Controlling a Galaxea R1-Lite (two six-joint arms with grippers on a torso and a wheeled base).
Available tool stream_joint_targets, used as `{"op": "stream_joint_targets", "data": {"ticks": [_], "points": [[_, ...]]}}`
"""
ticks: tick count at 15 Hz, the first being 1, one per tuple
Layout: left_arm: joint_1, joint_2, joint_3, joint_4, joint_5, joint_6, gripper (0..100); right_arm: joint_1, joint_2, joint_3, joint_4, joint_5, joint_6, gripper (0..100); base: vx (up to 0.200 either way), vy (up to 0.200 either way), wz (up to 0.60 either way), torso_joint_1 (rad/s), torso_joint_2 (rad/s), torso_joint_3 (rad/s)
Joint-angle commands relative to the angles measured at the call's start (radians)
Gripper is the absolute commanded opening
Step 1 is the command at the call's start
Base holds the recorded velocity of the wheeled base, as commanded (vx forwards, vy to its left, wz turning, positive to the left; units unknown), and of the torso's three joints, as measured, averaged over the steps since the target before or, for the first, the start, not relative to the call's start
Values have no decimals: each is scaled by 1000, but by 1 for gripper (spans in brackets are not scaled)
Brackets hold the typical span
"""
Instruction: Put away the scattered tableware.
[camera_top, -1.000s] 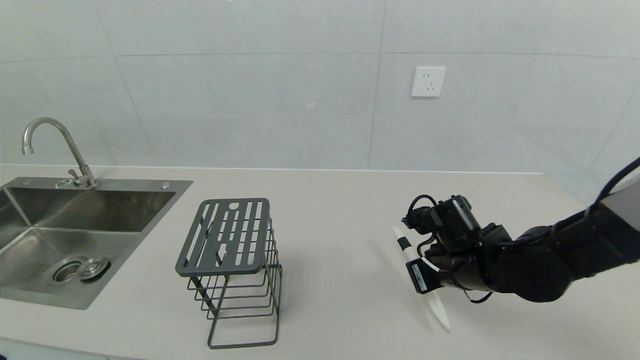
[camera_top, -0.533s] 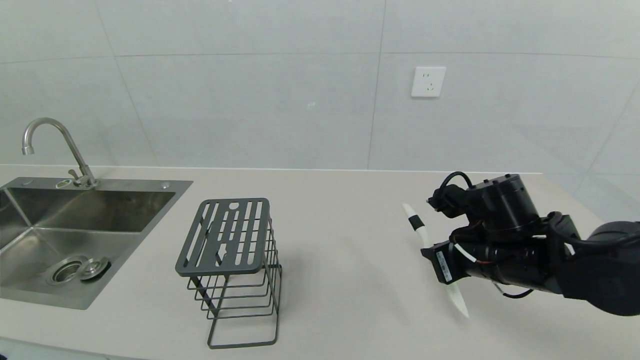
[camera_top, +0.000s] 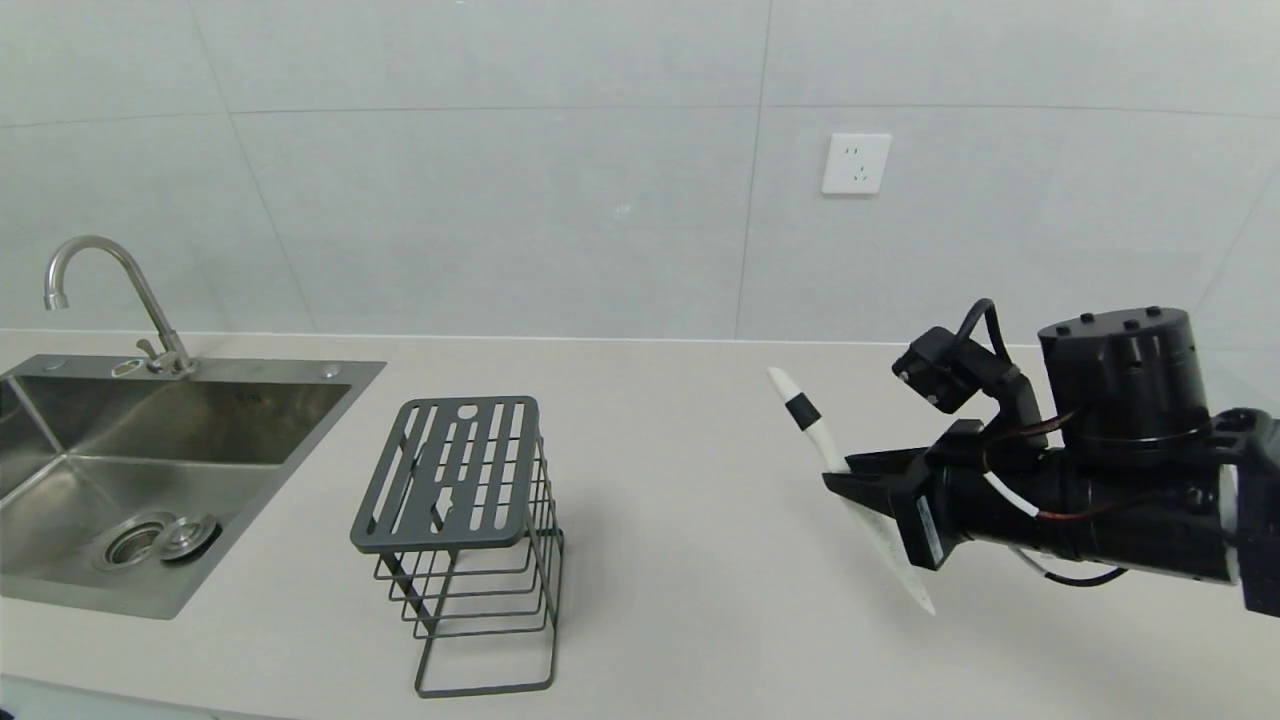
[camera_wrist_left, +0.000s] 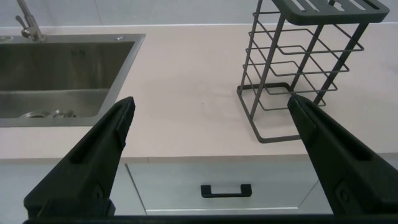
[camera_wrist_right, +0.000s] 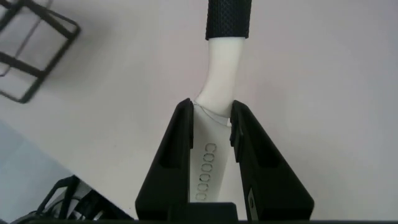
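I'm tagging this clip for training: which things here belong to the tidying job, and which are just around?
Part of the job:
- white utensil, clamped in the right gripper
- slotted wire rack on the counter, the likely place for it

Just around:
- sink and faucet
- wall socket
- drawer handle
- left gripper, open and holding nothing

The white slender utensil with a black band (camera_top: 818, 432) is being raised higher above the surface (camera_top: 680, 520), clamped at mid-length in the right tool (camera_top: 848, 478). The wrist has been rolled upright and swung out rightward. The banded end has been tipped up and back.
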Motion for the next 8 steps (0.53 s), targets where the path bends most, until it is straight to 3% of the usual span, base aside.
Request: {"op": "stream_joint_targets", "data": {"ticks": [1, 3, 4, 5, 6, 8], "points": [[0, 1, 0, -1, -13, 12, 100, 0, -17, 15, -13, 54, -48, 0, 0, 0, 0, 0, 0, 0], [0, 1, 0, -11, -29, 35, 100, 0, -19, 18, -13, 102, -83, 0, 0, 0, 0, 0, 0, 0], [0, 1, -11, -129, -32, 21, 100, 0, -25, 21, -13, 116, -105, 0, 0, 0, 0, 0, 0, 0], [0, 1, -69, -339, -45, 6, 100, 0, -32, 23, -13, 130, -114, 0, 0, 0, 0, 0, 0, 0], [-4, 33, -155, -380, -112, 3, 100, 0, -34, 23, -13, 131, -117, 0, 0, 0, 0, 0, 0, 0], [-6, 56, -230, -305, -292, -26, 100, 0, -43, 27, -14, 194, -162, 0, 0, 0, 0, 0, 0, 0]]}}
